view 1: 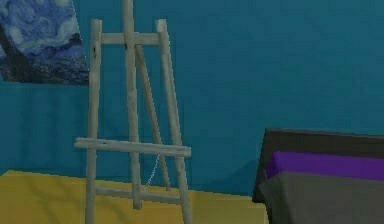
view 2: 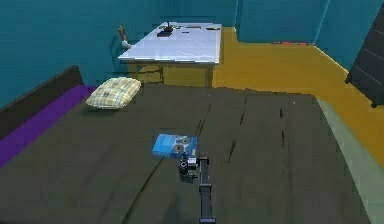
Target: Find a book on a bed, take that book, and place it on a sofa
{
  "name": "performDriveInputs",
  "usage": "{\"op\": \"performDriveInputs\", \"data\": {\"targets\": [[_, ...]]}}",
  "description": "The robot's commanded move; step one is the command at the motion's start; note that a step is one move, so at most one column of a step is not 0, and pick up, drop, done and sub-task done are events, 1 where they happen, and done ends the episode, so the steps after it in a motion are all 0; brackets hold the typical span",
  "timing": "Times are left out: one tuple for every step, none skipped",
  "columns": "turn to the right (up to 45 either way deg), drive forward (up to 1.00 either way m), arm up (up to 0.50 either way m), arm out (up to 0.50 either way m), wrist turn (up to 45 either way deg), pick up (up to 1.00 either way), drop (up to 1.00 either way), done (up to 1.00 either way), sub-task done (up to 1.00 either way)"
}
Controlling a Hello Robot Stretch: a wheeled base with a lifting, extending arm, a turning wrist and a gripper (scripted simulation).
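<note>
A blue book (view 2: 170,146) lies flat on the dark grey bed (view 2: 270,140), about midway across the cover. The arm (view 2: 205,198) reaches up over the bedding, and the gripper (view 2: 184,166) sits right at the book's near edge; I cannot tell whether it holds anything or even touches the book. A checked pillow (view 2: 113,93) rests near the purple-striped end. Beyond the bed stands a white-topped table (view 2: 190,48) on yellow floor (view 2: 270,70). Ahead, a wooden easel (view 1: 133,120) stands against the teal wall beside a swirling blue painting (view 1: 40,42).
</note>
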Motion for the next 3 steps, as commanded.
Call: {"op": "performDriveInputs", "data": {"targets": [[0.0, 0.00, 0.10, 0.00, 0.0, 0.00, 0.00, 0.00, 0.00], [0.0, 0.00, 0.40, 0.00, 0.0, 0.00, 0.00, 0.00, 0.00], [0.0, 0.00, 0.00, 0.00, -45.0, 0.00, 0.00, 0.00, 0.00]]}}
